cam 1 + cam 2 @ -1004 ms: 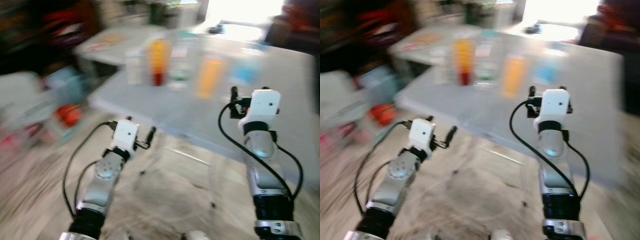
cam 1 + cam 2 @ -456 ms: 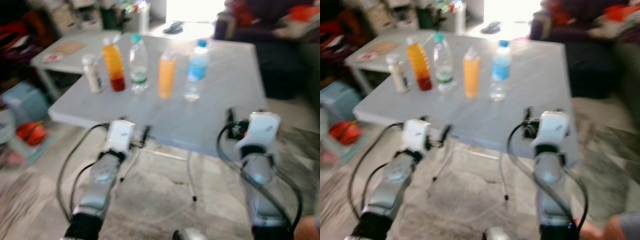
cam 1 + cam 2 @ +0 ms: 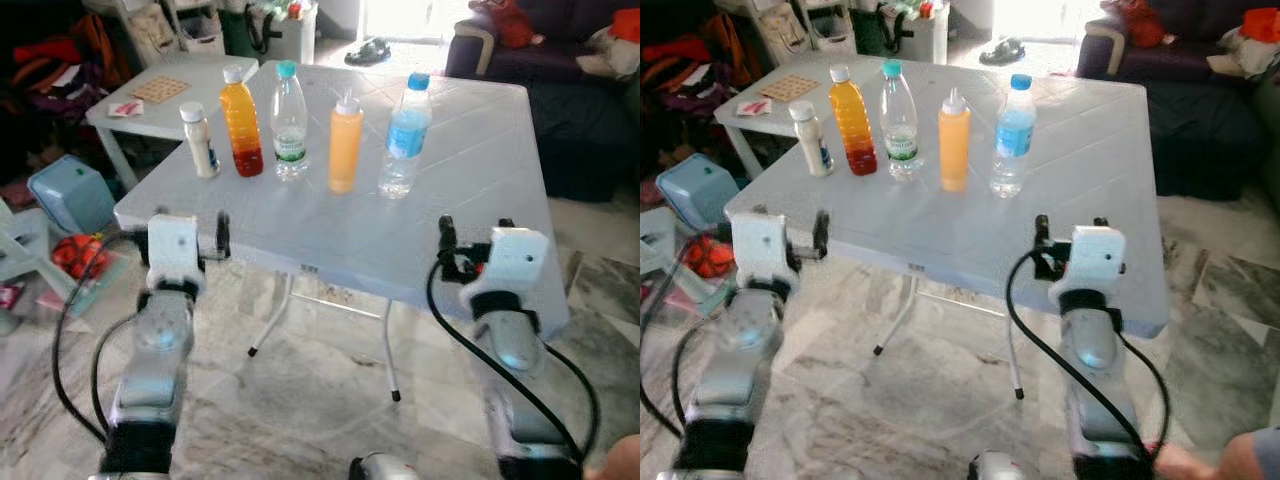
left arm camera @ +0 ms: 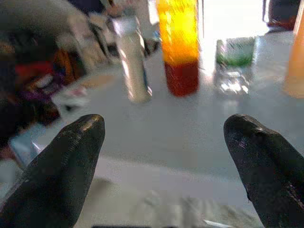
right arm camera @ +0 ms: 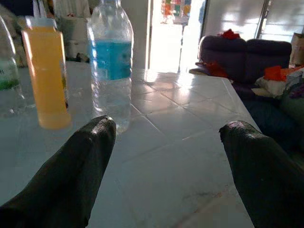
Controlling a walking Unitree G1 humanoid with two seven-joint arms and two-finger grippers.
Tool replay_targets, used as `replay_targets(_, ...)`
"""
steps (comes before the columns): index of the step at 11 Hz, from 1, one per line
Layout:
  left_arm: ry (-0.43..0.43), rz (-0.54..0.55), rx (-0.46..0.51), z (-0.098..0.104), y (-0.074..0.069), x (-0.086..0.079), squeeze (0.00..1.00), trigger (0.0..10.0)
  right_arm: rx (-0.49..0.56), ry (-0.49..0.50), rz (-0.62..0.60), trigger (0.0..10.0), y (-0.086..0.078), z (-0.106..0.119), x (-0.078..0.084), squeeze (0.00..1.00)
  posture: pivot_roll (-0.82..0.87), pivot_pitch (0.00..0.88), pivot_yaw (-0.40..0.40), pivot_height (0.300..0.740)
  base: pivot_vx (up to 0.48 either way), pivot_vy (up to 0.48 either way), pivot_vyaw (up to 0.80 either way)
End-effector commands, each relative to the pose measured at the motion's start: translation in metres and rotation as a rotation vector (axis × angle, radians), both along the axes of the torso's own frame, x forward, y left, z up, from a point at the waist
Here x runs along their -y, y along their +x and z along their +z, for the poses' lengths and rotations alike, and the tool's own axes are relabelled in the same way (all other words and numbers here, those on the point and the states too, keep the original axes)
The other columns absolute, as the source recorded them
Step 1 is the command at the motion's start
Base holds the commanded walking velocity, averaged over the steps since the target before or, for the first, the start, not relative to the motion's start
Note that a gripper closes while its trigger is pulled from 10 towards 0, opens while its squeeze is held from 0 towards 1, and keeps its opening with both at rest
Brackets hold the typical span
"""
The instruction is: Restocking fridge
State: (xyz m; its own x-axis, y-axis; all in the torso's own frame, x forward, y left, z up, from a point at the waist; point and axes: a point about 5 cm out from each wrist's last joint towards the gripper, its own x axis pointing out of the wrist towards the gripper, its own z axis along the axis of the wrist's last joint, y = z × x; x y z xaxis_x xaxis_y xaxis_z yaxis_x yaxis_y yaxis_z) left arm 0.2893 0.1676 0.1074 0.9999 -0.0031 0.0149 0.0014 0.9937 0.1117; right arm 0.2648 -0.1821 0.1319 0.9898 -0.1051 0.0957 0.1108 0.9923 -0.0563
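Five bottles stand in a row on the white folding table (image 3: 470, 170): a small white bottle (image 3: 199, 140), an orange-and-red juice bottle (image 3: 241, 122), a clear water bottle with a green label (image 3: 289, 122), an orange squeeze bottle (image 3: 345, 142) and a blue-labelled water bottle (image 3: 404, 138). My left gripper (image 3: 190, 228) hovers at the table's near left edge, open and empty, facing the white and juice bottles (image 4: 178, 42). At the near right edge my right gripper (image 3: 473, 232) is open and empty, with the blue-labelled bottle (image 5: 111, 61) ahead of it.
A low white side table (image 3: 170, 95) stands behind on the left, with a blue bin (image 3: 68, 195) and a red object (image 3: 75, 255) on the floor below. A dark sofa (image 3: 560, 70) is at the back right. The table's thin legs (image 3: 390, 350) stand on marble floor.
The camera has swung and steadied, so the table and bottles now sit sharp and centred. Both grippers stay raised at the table's near edge; the left arm has shifted leftward in the picture.
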Motion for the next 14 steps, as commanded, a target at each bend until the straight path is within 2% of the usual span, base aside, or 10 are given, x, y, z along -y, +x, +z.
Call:
replay_targets(1,-0.014,-0.073,-0.024,-0.005,-0.001,0.015,0.0,10.0,0.005,0.004,-0.026,10.0,-0.001,0.002,0.007,0.0,-0.05,0.0,0.077,0.74,0.48,0.0,-0.8)
replay_targets(2,-0.015,-0.129,-0.032,-0.004,0.0,0.028,0.0,10.0,0.018,-0.006,-0.041,10.0,0.0,0.004,0.01,0.0,-0.07,0.0,0.093,0.74,0.48,0.0,-0.8)
replay_targets(3,-0.023,-0.137,-0.036,-0.005,0.003,0.029,0.0,10.0,0.021,0.009,-0.051,10.0,0.0,0.004,0.011,0.0,-0.07,0.0,0.099,0.74,0.48,0.0,-0.54)
replay_targets(5,-0.039,-0.068,-0.062,-0.011,0.009,0.016,0.0,10.0,0.017,0.007,-0.05,10.0,-0.003,0.001,0.012,0.0,-0.08,0.0,0.103,0.74,0.409,0.0,0.0)
replay_targets(6,-0.039,-0.053,-0.079,-0.015,0.009,0.012,0.0,10.0,0.013,0.012,-0.058,10.0,-0.002,0.001,0.016,0.0,-0.08,0.0,0.093,0.74,0.0,0.0,0.0)
replay_targets(8,-0.021,-0.057,-0.082,-0.018,0.007,0.012,0.0,10.0,0.021,0.021,-0.04,10.0,0.0,0.002,0.014,0.0,-0.08,0.0,0.086,0.74,0.0,0.0,0.0)
replay_targets(10,-0.044,-0.065,-0.083,-0.021,0.005,0.017,0.0,10.0,0.047,0.012,0.06,10.0,0.004,0.009,0.002,0.0,-0.07,0.0,0.076,0.74,0.0,0.0,0.0)
replay_targets(11,-0.051,-0.068,-0.084,-0.022,0.005,0.018,0.0,10.0,0.054,-0.022,0.073,10.0,0.004,0.011,0.001,0.0,-0.07,0.0,0.076,0.74,0.0,0.0,0.77)
replay_targets(13,-0.051,-0.082,-0.097,-0.025,0.004,0.019,0.0,10.0,0.059,-0.019,0.106,10.0,0.004,0.011,-0.003,0.0,-0.06,0.0,0.067,0.74,0.287,0.386,0.76)
replay_targets(14,-0.043,-0.096,-0.098,-0.026,0.003,0.02,0.0,10.0,0.059,-0.017,0.111,10.0,0.005,0.01,-0.004,0.0,-0.06,0.0,0.066,0.74,0.326,0.352,0.0)
